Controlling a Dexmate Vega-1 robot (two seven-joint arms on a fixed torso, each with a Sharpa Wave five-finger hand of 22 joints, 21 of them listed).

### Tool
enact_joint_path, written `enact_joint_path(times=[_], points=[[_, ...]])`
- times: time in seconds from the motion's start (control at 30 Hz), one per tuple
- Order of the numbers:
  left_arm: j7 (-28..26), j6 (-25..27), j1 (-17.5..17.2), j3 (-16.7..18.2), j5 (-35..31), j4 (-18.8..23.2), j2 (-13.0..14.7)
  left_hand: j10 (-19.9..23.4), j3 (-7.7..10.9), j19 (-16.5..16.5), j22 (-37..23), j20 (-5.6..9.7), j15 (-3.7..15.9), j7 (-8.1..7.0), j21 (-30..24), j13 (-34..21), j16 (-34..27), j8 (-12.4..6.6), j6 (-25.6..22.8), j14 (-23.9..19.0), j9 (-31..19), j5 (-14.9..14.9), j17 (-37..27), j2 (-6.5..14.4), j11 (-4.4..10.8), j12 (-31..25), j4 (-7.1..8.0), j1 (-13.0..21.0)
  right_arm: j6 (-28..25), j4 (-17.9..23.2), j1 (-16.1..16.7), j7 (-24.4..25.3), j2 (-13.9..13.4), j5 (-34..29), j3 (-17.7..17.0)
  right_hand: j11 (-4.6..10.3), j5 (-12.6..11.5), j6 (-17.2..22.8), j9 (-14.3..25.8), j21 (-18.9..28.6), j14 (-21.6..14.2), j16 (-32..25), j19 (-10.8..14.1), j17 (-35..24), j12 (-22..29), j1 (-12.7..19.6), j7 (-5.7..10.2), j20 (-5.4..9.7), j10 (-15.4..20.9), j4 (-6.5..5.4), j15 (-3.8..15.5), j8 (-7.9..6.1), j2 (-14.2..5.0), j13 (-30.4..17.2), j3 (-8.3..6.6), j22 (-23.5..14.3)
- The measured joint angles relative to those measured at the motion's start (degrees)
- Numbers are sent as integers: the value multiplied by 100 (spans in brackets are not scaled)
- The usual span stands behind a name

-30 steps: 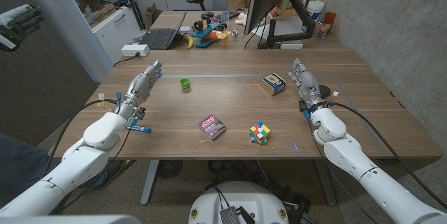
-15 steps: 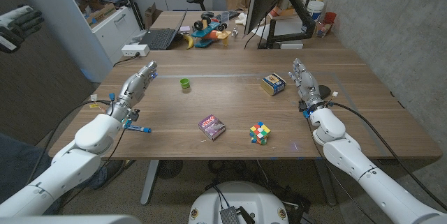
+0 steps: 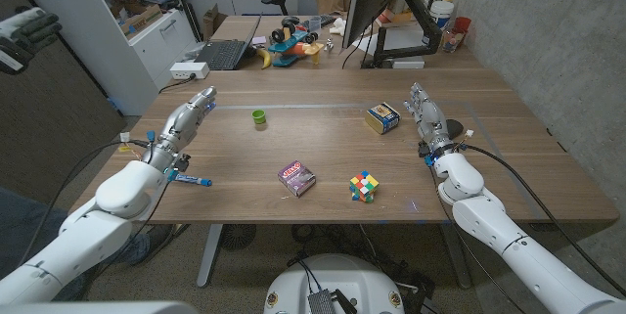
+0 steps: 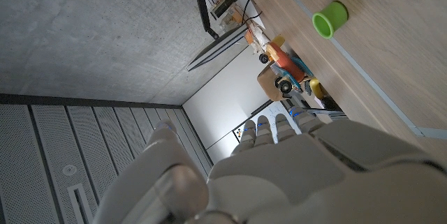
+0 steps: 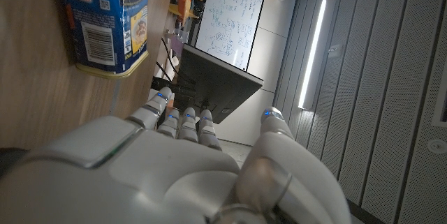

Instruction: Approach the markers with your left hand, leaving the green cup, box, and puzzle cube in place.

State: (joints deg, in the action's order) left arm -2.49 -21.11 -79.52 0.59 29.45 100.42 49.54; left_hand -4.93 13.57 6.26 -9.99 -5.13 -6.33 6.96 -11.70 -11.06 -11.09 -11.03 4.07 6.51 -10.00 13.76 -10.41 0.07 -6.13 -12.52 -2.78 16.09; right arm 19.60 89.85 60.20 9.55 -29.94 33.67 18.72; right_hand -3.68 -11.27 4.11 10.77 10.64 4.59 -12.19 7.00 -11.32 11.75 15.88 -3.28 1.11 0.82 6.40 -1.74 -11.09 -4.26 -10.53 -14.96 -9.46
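Observation:
A small purple and red pack of markers (image 3: 296,178) lies at the table's front middle. My left hand (image 3: 186,118) hovers at the table's left side with fingers stretched out and nothing in it, well left of the pack. The green cup (image 3: 259,117) (image 4: 330,19) stands just right of its fingertips. A blue and yellow box (image 3: 382,116) (image 5: 105,25) sits near my right hand (image 3: 424,112), which is open beside it, fingers straight. The puzzle cube (image 3: 364,186) rests right of the pack. My left hand (image 4: 279,175) and right hand (image 5: 181,168) show from behind in their wrist views.
A thin blue-tipped piece (image 3: 194,181) lies by my left wrist. Beyond the table's far edge are a laptop (image 3: 223,54), toys (image 3: 291,40) and a monitor stand (image 3: 391,50). A shelf unit (image 3: 147,21) stands at the back left.
My left hand and forearm have drifted left and slightly back, away from the green cup. The right arm and the objects have not moved.

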Motion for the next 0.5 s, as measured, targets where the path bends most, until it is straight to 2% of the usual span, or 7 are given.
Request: enact_joint_path(times=[0.5], points=[[13,54,-239,319,-167,119,-8,31,25,-30,0,-30,0,-13,0,0,0,0,-53,0,0,-21,0,9,28,0,-24,24,20,-28,5,-3,24,10,-6,0,0,50,4,0,-20,0,0,0,0,29,-10,0,-1,0,21,0,-29,0,0,0]])
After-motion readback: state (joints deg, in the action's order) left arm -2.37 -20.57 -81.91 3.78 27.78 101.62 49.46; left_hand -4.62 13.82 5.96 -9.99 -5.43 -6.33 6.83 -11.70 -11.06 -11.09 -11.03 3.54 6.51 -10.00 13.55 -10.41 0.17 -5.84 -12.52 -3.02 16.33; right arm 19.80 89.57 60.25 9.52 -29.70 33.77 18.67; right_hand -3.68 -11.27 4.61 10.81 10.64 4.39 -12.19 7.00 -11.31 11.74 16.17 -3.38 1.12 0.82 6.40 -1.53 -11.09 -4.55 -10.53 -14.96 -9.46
